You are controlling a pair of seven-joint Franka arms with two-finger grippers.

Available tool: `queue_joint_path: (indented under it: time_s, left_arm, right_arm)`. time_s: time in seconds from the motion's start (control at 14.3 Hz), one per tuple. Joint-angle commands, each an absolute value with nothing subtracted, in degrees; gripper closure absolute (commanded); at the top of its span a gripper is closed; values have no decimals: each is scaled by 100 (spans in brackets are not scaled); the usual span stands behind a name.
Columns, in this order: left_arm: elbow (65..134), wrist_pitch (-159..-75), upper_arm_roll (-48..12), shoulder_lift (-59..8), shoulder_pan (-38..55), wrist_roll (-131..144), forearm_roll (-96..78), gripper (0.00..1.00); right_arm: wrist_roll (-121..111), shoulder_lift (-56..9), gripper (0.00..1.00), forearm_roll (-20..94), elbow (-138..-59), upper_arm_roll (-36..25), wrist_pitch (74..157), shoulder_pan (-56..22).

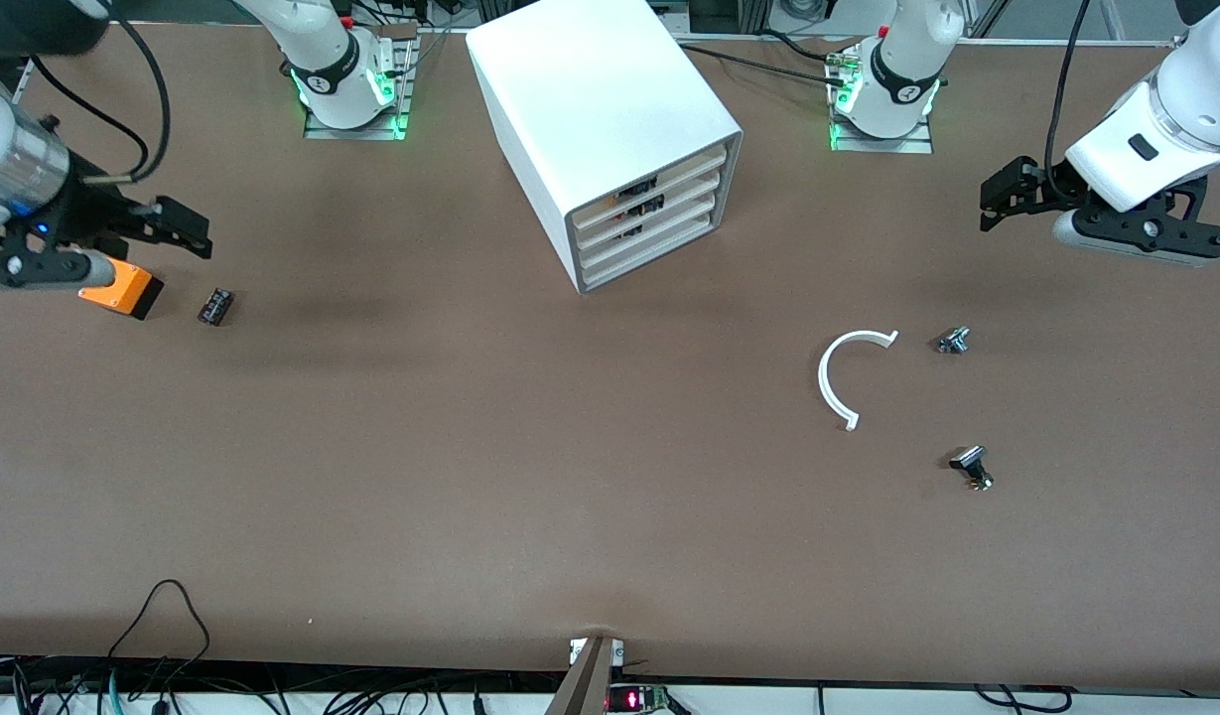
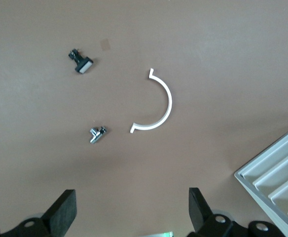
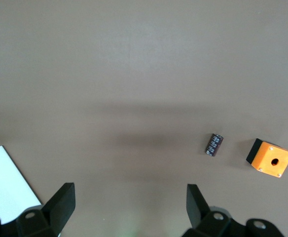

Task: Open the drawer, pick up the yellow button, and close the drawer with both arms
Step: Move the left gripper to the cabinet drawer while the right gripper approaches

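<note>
No writing can be read. The right gripper [image 1: 178, 226] hangs over the bench [image 1: 471, 447], fingers spread, near the orange box [image 1: 121, 288]. The drawer [image 1: 659, 179] is shut. The left gripper [image 1: 1007, 194] waits, fingers spread, above the white ring piece [image 1: 838, 372].

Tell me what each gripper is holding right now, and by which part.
Nothing is held. The left gripper and right gripper both hang open above bare table.
</note>
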State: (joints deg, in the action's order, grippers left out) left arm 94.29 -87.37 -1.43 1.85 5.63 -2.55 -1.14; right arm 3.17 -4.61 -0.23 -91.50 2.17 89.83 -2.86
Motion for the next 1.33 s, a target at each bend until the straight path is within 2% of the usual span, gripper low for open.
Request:
queue_joint_path:
  time_s: [0.0, 0.56, 0.7, 0.98, 1.26]
  left_arm:
    - [9361, -8499, -141, 237, 563, -290, -79, 0]
    - [9334, -8376, -334, 185, 615, -325, -114, 0]
    - [9351, -8289, -334, 124, 598, -325, -595, 0]
    - [9351, -7420, -386, -350, 624, -351, -2131, 0]
    - [9352, -7400, -571, -939, 615, -369, -3398, 0]
  right_arm:
    - [141, -843, 0, 53, -9018, 229, 8991, -237]
    - [255, -1573, 0, 62, -9026, 272, 9483, -448]
    - [333, -1670, 0, 114, -9035, 272, 9606, -518]
    - [1185, -1793, 0, 141, -9062, 281, 9844, -940]
    - [1923, -1907, 0, 149, -9158, 299, 10054, -1256]
